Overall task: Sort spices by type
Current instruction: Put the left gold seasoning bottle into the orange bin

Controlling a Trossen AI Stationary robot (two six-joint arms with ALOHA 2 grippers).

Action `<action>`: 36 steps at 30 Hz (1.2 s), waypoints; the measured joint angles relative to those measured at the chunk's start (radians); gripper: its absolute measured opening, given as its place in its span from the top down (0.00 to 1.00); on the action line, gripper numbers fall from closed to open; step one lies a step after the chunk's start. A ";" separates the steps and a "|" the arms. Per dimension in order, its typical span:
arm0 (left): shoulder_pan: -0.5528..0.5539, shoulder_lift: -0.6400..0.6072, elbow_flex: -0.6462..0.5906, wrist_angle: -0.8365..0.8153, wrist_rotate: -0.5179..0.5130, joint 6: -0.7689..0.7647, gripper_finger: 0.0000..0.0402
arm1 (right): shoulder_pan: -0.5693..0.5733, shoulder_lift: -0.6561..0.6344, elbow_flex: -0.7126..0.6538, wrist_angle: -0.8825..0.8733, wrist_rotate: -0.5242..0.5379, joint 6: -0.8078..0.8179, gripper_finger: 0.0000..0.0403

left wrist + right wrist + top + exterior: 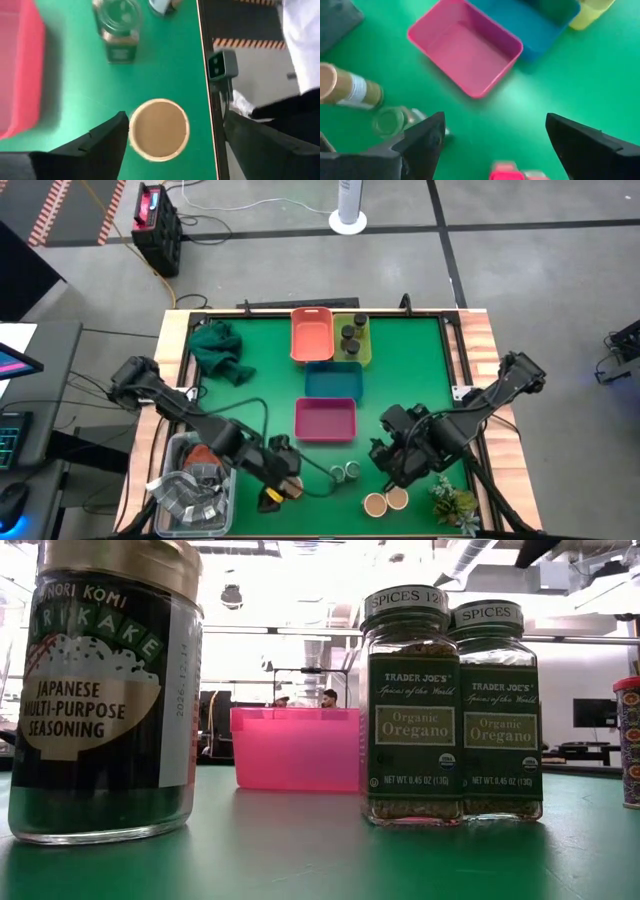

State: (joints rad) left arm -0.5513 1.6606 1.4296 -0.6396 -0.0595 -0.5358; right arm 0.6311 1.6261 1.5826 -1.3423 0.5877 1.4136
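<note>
Left gripper (283,480): well above the near left part of the green bench (420,370); jaws apart, nothing between them. In the left wrist view a tan-topped jar (159,129) stands upright just ahead of the fingers (100,145), beside one of them; whether it touches is hard to tell.
Right gripper (392,463): over the near right part of the bench; jaws spread wide and empty, looking toward the pink tray (466,44).
Oregano jars (346,471): two clear jars side by side between the two grippers; upright and touching in the low view (455,705).
Tan-topped jars (386,501): two together near the front edge, just right of the oregano pair.
Dark jars (351,333): three in the yellow-green tray (365,350) at the far side.
Trays: orange tray (311,335) beside the yellow-green one; teal tray (333,380) below them, then the pink tray (325,419).
Pink-red lids in the right wrist view: the two jars near the front edge, only partly seen.
Plant sprig (452,502): near right corner.
Green cloth (218,348): far left.
</note>
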 joint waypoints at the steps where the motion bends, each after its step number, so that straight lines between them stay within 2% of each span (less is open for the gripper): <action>1: 0.000 0.019 0.015 -0.004 0.002 0.009 0.19 | 0.001 0.005 0.000 -0.002 0.008 0.001 0.08; 6: 0.006 0.084 0.079 -0.078 0.023 0.021 0.09 | 0.011 0.047 0.000 -0.010 0.020 0.004 0.08; 11: 0.003 0.107 0.093 -0.178 -0.042 0.019 0.02 | 0.011 0.088 0.000 -0.011 0.026 -0.007 0.08; 17: -0.012 0.107 0.091 -0.172 -0.077 0.057 0.02 | 0.010 0.095 0.000 0.000 0.040 -0.007 0.08; 25: -0.025 0.108 0.091 -0.131 -0.019 0.028 0.01 | 0.010 0.089 0.000 -0.004 0.048 0.000 0.08; 33: -0.047 0.181 0.093 -0.102 -0.022 0.059 0.01 | 0.010 0.089 0.000 -0.005 0.070 0.004 0.08; 36: -0.048 0.207 0.093 -0.113 -0.060 0.057 0.01 | 0.010 0.089 0.000 -0.007 0.070 0.003 0.08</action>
State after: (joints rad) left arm -0.5991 1.8681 1.5223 -0.7530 -0.1200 -0.4789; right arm 0.6411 1.7149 1.5826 -1.3496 0.6575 1.4170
